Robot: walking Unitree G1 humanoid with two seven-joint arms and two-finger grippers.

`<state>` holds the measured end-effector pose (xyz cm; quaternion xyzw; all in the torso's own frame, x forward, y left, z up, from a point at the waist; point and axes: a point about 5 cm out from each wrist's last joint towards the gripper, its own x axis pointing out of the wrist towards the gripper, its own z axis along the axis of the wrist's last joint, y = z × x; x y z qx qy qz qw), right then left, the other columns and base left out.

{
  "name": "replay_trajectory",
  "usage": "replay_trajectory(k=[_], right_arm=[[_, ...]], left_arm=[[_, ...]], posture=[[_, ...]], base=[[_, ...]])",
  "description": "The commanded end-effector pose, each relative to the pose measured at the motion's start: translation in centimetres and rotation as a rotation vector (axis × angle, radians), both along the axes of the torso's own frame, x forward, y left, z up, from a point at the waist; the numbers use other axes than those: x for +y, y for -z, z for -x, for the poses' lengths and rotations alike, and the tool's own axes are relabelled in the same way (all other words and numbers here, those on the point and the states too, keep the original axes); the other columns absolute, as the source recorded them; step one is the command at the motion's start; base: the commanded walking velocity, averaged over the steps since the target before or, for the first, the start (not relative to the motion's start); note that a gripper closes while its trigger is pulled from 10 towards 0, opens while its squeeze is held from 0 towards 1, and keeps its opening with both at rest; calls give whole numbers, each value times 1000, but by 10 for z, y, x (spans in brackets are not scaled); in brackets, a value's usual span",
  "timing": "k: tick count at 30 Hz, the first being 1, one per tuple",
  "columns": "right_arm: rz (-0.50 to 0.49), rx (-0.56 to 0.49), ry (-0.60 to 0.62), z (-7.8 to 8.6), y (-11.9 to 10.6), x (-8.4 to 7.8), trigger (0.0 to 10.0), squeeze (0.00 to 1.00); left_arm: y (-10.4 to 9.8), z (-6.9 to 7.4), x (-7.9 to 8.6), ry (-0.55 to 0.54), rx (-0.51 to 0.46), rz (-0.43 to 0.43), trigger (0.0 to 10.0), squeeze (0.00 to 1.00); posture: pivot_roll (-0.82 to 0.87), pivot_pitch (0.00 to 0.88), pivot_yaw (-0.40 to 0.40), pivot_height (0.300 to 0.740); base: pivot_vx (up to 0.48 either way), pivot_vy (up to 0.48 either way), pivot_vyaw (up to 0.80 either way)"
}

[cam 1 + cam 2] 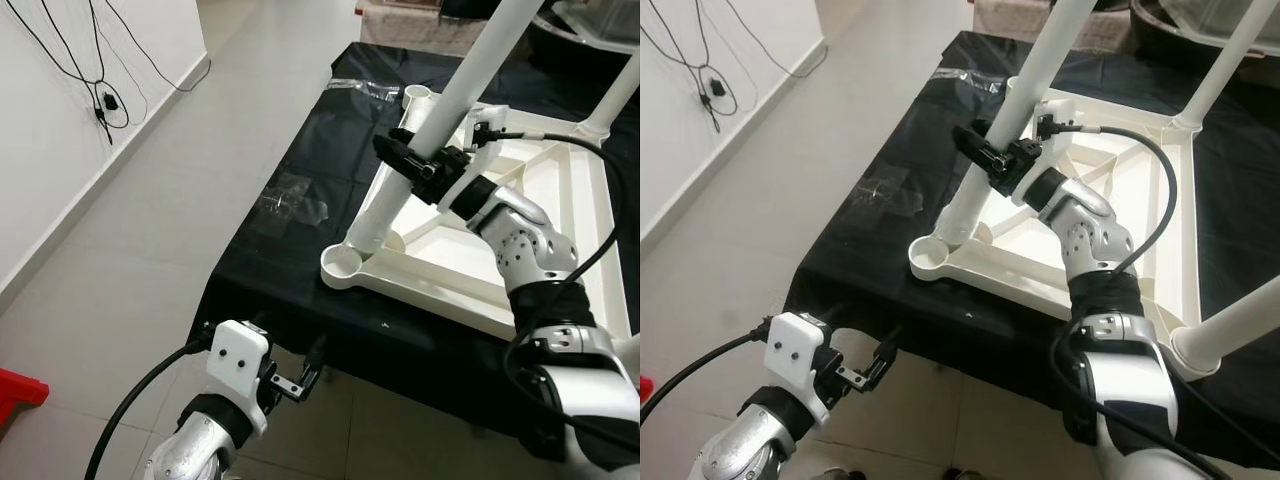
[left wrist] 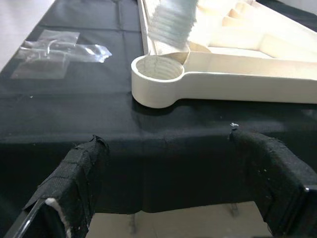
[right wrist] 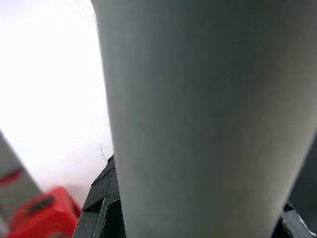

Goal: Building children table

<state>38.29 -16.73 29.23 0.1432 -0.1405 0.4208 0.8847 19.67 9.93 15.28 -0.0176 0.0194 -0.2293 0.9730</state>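
— What is closest to you?
— My left gripper (image 1: 297,382), low by the black cloth's (image 1: 270,290) edge — fingers apart, holding nothing.
— And farther on?
— The white table top (image 1: 1140,240) lies upside down on the cloth. My right gripper (image 1: 420,163) is closed around a leaning white leg (image 1: 440,110).

No text, label, brand, number or sign can be read anywhere in these views. The white table frame (image 1: 470,270), its white legs (image 1: 440,125) and the black cloth (image 1: 290,270) over the surface carry no print that can be made out. The clear plastic bags (image 2: 54,49) near the cloth's left edge show no legible marking.
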Motion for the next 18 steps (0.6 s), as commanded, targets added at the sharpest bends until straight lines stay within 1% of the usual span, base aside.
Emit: replay_trajectory(k=[1, 3, 4, 5, 6, 7, 9, 14, 15, 18], right_arm=[[-49, -17, -58, 1, -7, 2, 10000, 0], [-49, -17, -58, 1, -7, 2, 10000, 0], [-63, -25, -99, 1, -10, 5, 10000, 0], [-64, -24, -111, 0, -10, 9, 10000, 0], [-64, -24, -111, 0, -10, 9, 10000, 0], [-61, -17, -135, 0, -8, 13, 10000, 0], [-26, -3, -186, 1, 0, 19, 10000, 0], [16, 15, -231, 2, 9, 21, 10000, 0], [37, 16, -242, 3, 12, 21, 10000, 0], [68, 7, -252, 3, 15, 20, 10000, 0]], left_arm=[[4, 4, 0, 10, 30, -9, 10000, 0], [4, 4, 0, 10, 30, -9, 10000, 0], [3, 4, 0, 9, 33, -6, 10000, 0], [3, 4, -1, 9, 35, -4, 10000, 0], [3, 4, -1, 9, 35, -4, 10000, 0], [3, 5, -1, 10, 38, -3, 10000, 0], [2, 6, -1, 7, 41, -2, 10000, 0], [2, 7, -1, 5, 43, -1, 10000, 0], [2, 8, -1, 5, 45, 0, 10000, 0], [1, 9, -1, 5, 47, 0, 10000, 0]], posture=[[103, 267, -66, 740], [103, 267, -66, 740], [99, 269, -66, 740], [99, 271, -70, 740], [99, 271, -70, 740], [101, 275, -73, 740], [101, 279, -76, 740], [102, 279, -78, 740], [102, 280, -77, 740], [101, 281, -78, 740]], base=[[0, 0, 0], [0, 0, 0], [0, 0, 0], [0, 0, 0], [0, 0, 0], [0, 0, 0], [0, 0, 0], [0, 0, 0], [0, 0, 0], [0, 0, 0]])
